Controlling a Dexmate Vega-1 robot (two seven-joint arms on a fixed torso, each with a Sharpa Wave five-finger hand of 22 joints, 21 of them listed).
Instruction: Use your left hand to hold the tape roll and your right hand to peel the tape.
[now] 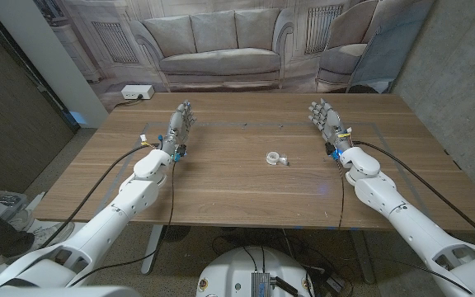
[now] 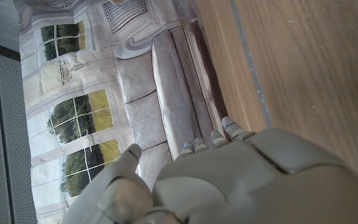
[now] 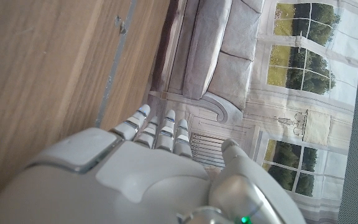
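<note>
Near the tabletop's (image 1: 221,194) left edge, toward the far side, the left hand (image 1: 180,124) was released: fingers extended and slightly apart, pointing at the far edge, holding nothing. The left wrist view showed the back of that hand (image 2: 260,180) with its fingertips (image 2: 229,127) straight out against the printed backdrop. A black cable (image 1: 118,161) ran from its wrist back along the white forearm.

Toward the right edge, at about the same depth, the right hand (image 1: 326,120) was likewise released, fingers straight and lightly spread, nothing in its grasp. The right wrist view gave its back (image 3: 123,180) and fingertips (image 3: 157,124) reaching toward the far edge. Neither palm touched the wood.

The tape roll (image 1: 276,158), small and clear, lay on the wood between the two hands, somewhat nearer the right one, a little closer to the robot than either hand and well apart from both. A short tab stuck out from its right side.

A thin pale line (image 1: 246,125) marked on the wood ran parallel to the far edge, between the hands.

Beyond the far edge hung a printed backdrop (image 1: 221,41) picturing a grey sofa and armchairs. A white box sat on the tabletop, at the far left corner.
</note>
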